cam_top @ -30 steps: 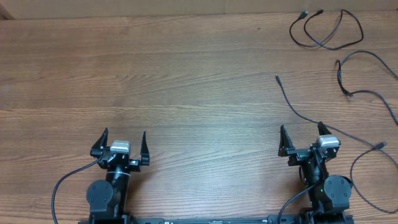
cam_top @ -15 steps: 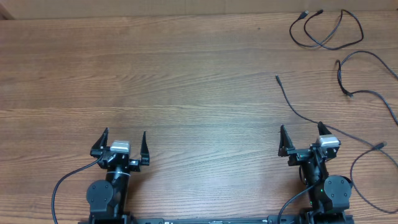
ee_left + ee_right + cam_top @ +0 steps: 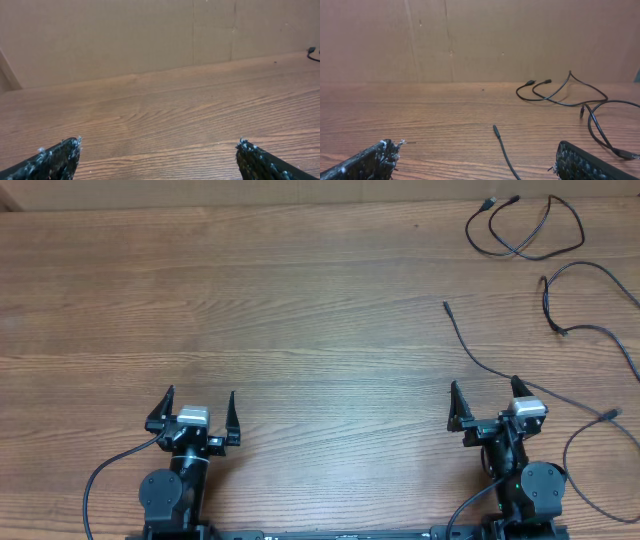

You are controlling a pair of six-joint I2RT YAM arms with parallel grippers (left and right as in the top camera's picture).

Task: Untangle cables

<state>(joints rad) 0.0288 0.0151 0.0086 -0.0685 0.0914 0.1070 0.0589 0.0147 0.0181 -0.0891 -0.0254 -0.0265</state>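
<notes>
The left arm [image 3: 172,492] and right arm [image 3: 532,485] sit folded low at the near edge of the surface [image 3: 300,310], pointing forward. The left end effector [image 3: 200,396] and right end effector [image 3: 484,386] both have their fingers spread wide, holding nothing. The cables [image 3: 525,235] lie ahead and to the right of the right end effector. One cord [image 3: 501,145] reaches toward its gap.
</notes>
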